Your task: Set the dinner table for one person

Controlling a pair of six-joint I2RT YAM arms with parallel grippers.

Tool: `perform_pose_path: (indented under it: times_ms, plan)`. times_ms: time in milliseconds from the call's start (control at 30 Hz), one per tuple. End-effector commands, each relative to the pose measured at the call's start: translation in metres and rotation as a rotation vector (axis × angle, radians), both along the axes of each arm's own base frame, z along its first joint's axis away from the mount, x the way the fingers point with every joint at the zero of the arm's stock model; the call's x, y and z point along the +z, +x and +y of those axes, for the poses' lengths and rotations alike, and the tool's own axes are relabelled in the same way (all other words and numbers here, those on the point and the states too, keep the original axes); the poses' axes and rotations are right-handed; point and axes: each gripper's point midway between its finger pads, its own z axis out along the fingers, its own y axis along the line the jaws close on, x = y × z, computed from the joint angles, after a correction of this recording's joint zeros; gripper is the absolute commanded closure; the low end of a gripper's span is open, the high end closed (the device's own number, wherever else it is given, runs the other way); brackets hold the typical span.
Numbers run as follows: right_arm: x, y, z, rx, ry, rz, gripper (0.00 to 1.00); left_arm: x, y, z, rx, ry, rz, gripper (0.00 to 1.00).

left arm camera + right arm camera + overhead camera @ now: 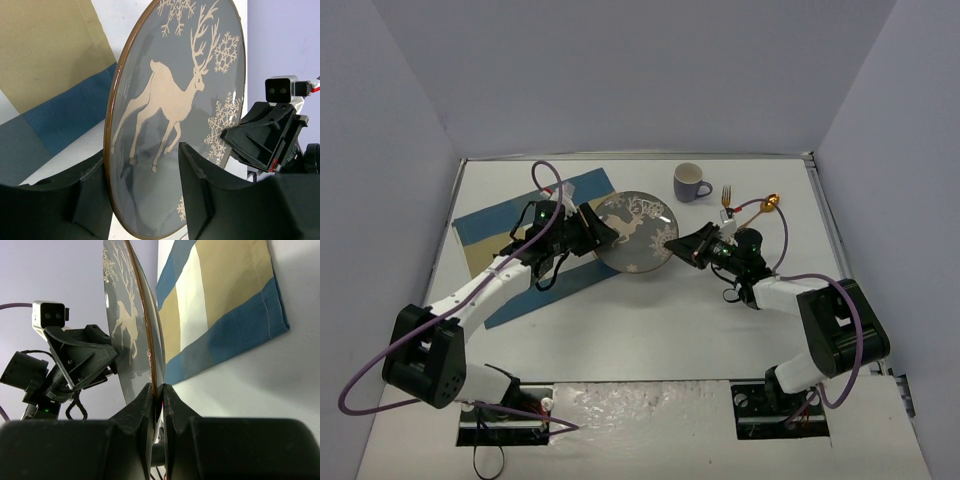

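Our left gripper point(142, 167) stands about half open, one finger behind the plate point(175, 75) and one in front of its deer-painted face, astride the left rim. Plate surface shows between the fingers, so we judge nothing is clamped there yet. Across from it, our right gripper point(157, 390) is pinched tight on the right rim, and that grip alone seems to carry the plate.

The plate sits between the two grippers, roughly level and raised well off the dinner table point(650, 320). Its left part hangs over the right edge of the placemat point(485, 240). Beyond it to the far right wait the mug point(692, 182), the fork point(727, 195) and the spoon point(768, 205).

We read this step as taking a second hold so the plate can go onto the placemat. To do it well, the left fingers should meet the rim squarely and deep enough to bear weight. The right grip should stay firm until they do. Any twist between the two wrists would strain the plate, so both should hold the same tilt.

Our left arm reaches from its near-left base forward and to the right, over the placemat. Our right arm bends out to the right, its forearm pointing left, so the grippers face each other.
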Motion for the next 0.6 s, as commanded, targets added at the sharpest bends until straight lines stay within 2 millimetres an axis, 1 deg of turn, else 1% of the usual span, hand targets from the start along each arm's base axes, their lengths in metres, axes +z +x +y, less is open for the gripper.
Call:
perform_pose_path:
  times_ms: [0,100,200,300,333,400,433,567]
  plan:
    - [0.073,0.004,0.009,0.039,0.125,-0.259,1.00,0.036,0.004,-0.004,0.007,-0.065,-0.110,0.58]
    - [0.071,0.004,0.009,0.038,0.123,-0.255,1.00,0.037,0.003,-0.003,0.011,-0.066,-0.111,0.61]
    - [0.068,0.003,0.009,0.038,0.123,-0.250,1.00,0.038,0.001,-0.001,0.014,-0.065,-0.113,0.73]
    - [0.066,0.003,0.009,0.036,0.120,-0.247,1.00,0.037,0.000,0.002,0.019,-0.056,-0.114,0.80]
    - [0.065,0.003,0.009,0.036,0.118,-0.244,1.00,0.037,-0.001,0.004,0.023,-0.051,-0.114,0.83]
    - [0.062,0.003,0.009,0.036,0.113,-0.241,1.00,0.035,0.000,0.009,0.034,-0.044,-0.108,0.96]
    - [0.061,0.003,0.009,0.036,0.109,-0.242,1.00,0.034,0.001,0.012,0.041,-0.044,-0.108,0.99]
    - [0.059,0.005,0.010,0.039,0.089,-0.246,1.00,0.037,0.001,0.016,0.045,-0.052,-0.122,1.00]
